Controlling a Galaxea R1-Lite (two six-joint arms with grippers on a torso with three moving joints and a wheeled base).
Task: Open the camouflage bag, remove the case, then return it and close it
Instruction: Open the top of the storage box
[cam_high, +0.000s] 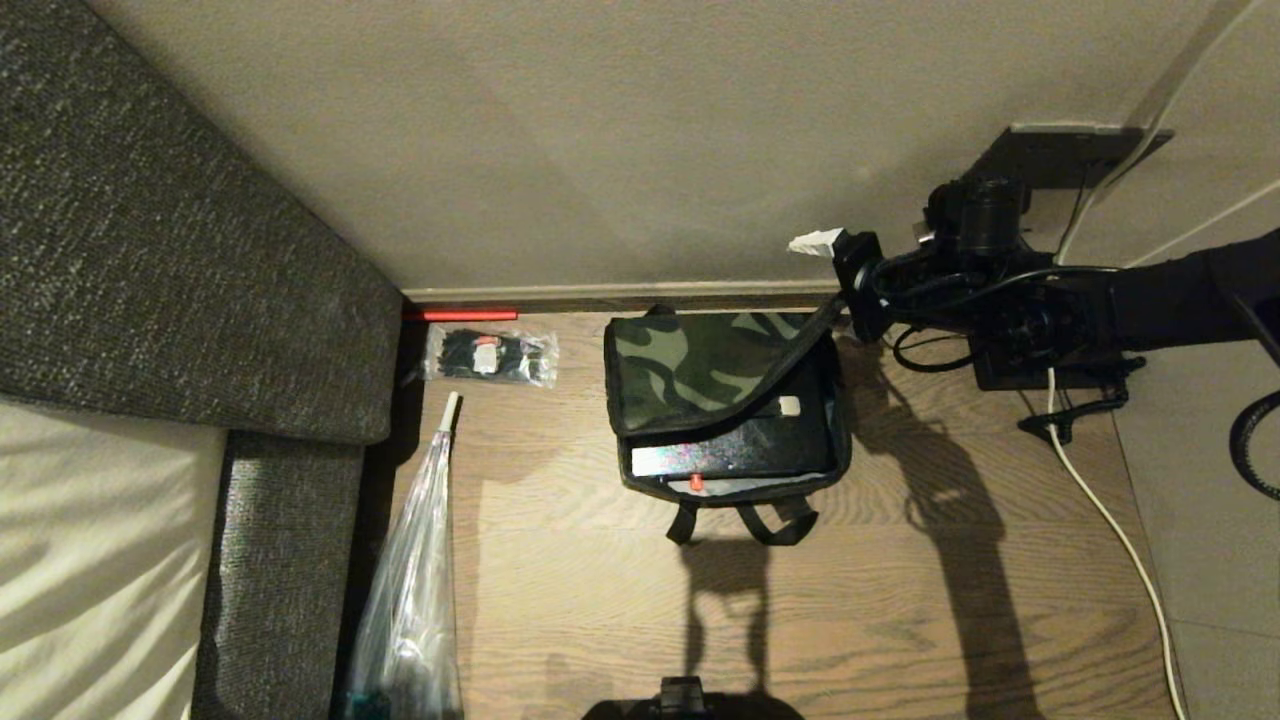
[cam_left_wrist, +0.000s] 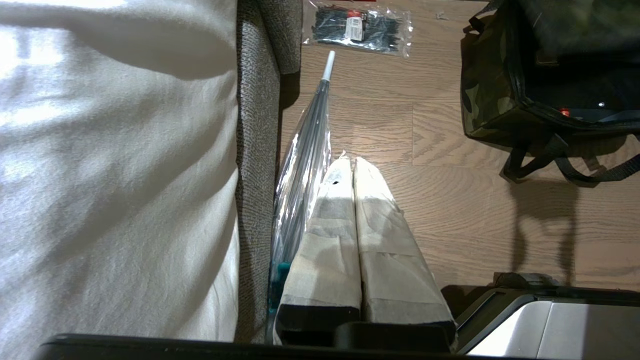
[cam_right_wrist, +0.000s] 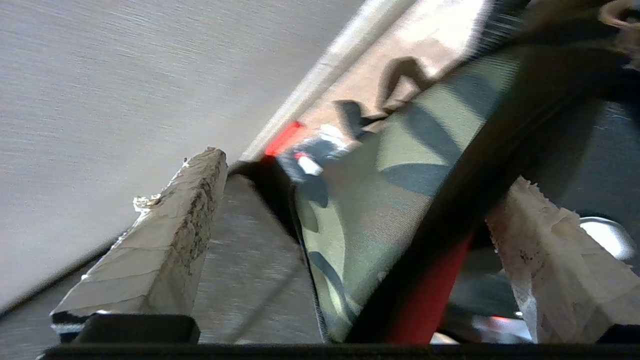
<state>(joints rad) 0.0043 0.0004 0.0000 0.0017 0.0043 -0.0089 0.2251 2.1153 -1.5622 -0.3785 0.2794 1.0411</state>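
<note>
The camouflage bag (cam_high: 700, 365) stands on the wooden floor by the wall. Its lid (cam_right_wrist: 380, 200) lies slanted over the far half, its red lining (cam_right_wrist: 430, 295) showing underneath. In the uncovered near half lies the black case (cam_high: 740, 450), with a silvery handle end and a small red button (cam_high: 697, 483). My right gripper (cam_right_wrist: 367, 170) is at the bag's far right corner (cam_high: 828, 300). It is open, and the lid's black-trimmed edge passes between its taped fingers (cam_right_wrist: 165, 235). My left gripper (cam_left_wrist: 350, 162) hangs shut over the floor, left of the bag (cam_left_wrist: 495, 95).
A grey sofa (cam_high: 200, 250) with a pale cushion fills the left side. A clear folded umbrella (cam_high: 410, 600) lies beside it, with a packet of black cable ties (cam_high: 490, 355) near the wall. A white cable (cam_high: 1110, 520) runs across the floor on the right.
</note>
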